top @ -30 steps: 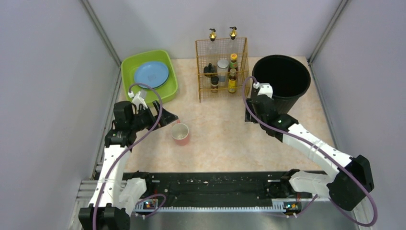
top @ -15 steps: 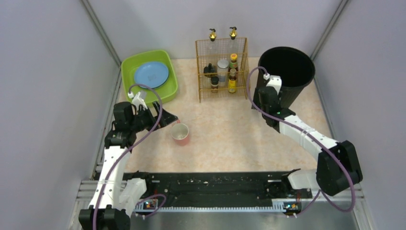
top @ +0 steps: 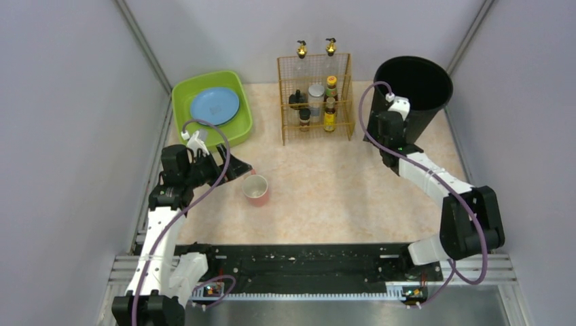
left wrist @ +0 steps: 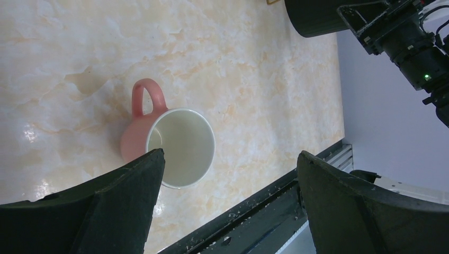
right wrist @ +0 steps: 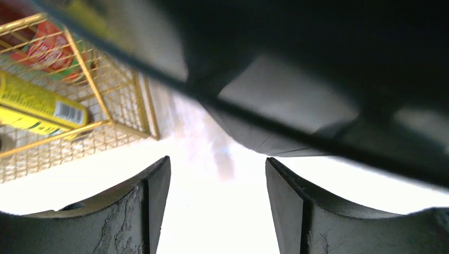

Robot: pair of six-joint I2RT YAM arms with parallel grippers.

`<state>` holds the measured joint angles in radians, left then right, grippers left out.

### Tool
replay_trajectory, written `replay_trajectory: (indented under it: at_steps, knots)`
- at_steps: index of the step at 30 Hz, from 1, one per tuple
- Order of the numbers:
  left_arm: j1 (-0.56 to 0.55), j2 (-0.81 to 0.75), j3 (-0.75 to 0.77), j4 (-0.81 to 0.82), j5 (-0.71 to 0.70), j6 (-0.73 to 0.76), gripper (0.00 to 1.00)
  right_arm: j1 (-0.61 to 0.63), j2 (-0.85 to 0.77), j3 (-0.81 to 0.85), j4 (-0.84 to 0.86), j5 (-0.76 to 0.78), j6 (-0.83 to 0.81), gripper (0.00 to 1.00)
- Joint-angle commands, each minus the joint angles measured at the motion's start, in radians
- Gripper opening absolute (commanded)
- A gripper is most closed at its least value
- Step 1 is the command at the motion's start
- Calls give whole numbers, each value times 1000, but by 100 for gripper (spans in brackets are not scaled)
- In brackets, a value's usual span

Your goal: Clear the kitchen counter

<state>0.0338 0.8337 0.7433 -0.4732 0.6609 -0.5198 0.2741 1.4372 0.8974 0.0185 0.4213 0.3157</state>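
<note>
The kitchen counter (top: 319, 204) lay flat, longer left-to-right, bearing one upright mug (top: 257, 189), one bin (top: 424, 115), one rack (top: 316, 136) and one basin (top: 239, 129); the left gripper (left wrist: 230, 159) and right gripper (right wrist: 217, 164) both gaped.

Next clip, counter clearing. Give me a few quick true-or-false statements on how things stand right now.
1. The pink mug stands upright on the kitchen counter. True.
2. The left gripper is shut on the mug. False: its jaws stand wide open by the mug and hold nothing.
3. The blue plate lies in the green tub. True.
4. The wire rack is empty. False: it holds bottles and jars.
5. The black bin stands beside the tub on the left. False: it stands at the far right corner, with the rack between it and the tub.
</note>
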Motion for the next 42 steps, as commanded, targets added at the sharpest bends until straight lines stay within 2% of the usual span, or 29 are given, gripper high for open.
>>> replay_trajectory:
  at_steps: [1,5,12,19,23,28,32,38,42]
  knots:
    - [1,2,-1,23,-1,19,99,13,-30,-28,-149,-200,0,65]
    - [2,14,-1,21,0,19,99,65,-80,-32,-189,-281,-13,65]
    - [0,26,6,-15,-60,38,99,265,-149,8,-216,-298,-25,65]
    - [1,99,24,-79,-147,55,99,420,-113,92,-189,-375,-10,65]
    - [-1,122,32,-109,-189,66,98,488,-54,136,-183,-364,-21,64]
    - [-92,140,58,-167,-344,83,97,523,-13,138,-149,-368,-24,64]
    - [-137,173,66,-191,-381,93,96,524,-23,91,-108,-370,-16,64]
    - [-219,217,87,-207,-495,65,90,533,-68,15,-80,-363,4,64]
    - [-245,252,96,-204,-522,40,86,541,-118,-48,-60,-360,22,64]
